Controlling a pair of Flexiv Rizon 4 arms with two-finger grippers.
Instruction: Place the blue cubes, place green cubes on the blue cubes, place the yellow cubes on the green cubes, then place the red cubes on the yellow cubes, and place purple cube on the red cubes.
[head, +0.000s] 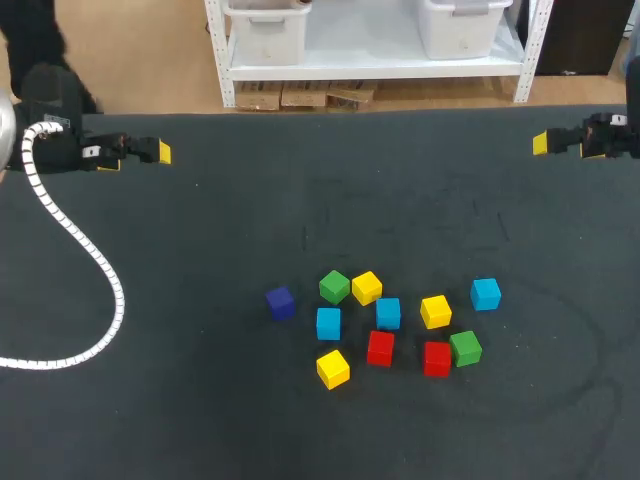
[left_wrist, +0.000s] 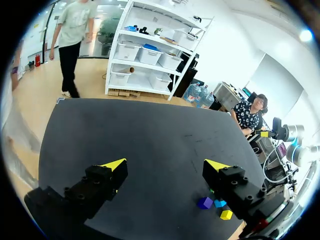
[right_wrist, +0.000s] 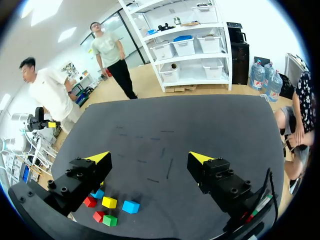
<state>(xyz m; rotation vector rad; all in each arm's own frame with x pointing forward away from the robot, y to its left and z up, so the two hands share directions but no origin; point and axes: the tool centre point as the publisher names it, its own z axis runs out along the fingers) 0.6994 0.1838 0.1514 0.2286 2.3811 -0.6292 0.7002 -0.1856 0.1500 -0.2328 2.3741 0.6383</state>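
At the upper left of the head view the left gripper (head: 160, 152) hangs over the black table (head: 200, 420). A white coiled cable (head: 97, 262) trails from its arm down the table's left side. In the left wrist view its yellow-tipped fingers (left_wrist: 114, 165) stand wide apart, holding nothing. The cubes lie in a loose cluster at the lower middle of the head view, each resting on the table itself. Furthest left, a little apart from the others, is the purple cube (head: 280, 302). Next come the left blue cube (head: 328, 323), the left green cube (head: 334, 287) above it and the lowest yellow cube (head: 333, 368) below it. The upper yellow cube (head: 367, 287) sits just beside the left green cube. The middle blue cube (head: 388, 313) sits just above the left red cube (head: 380, 348). Further right are the right yellow cube (head: 435, 311), then the right red cube (head: 437, 358) touching the right green cube (head: 465, 348). The right blue cube (head: 486, 294) ends the cluster. At the upper right the right gripper (head: 541, 143) hangs well away from the cubes. In the right wrist view its fingers (right_wrist: 198, 158) are also spread wide around nothing.
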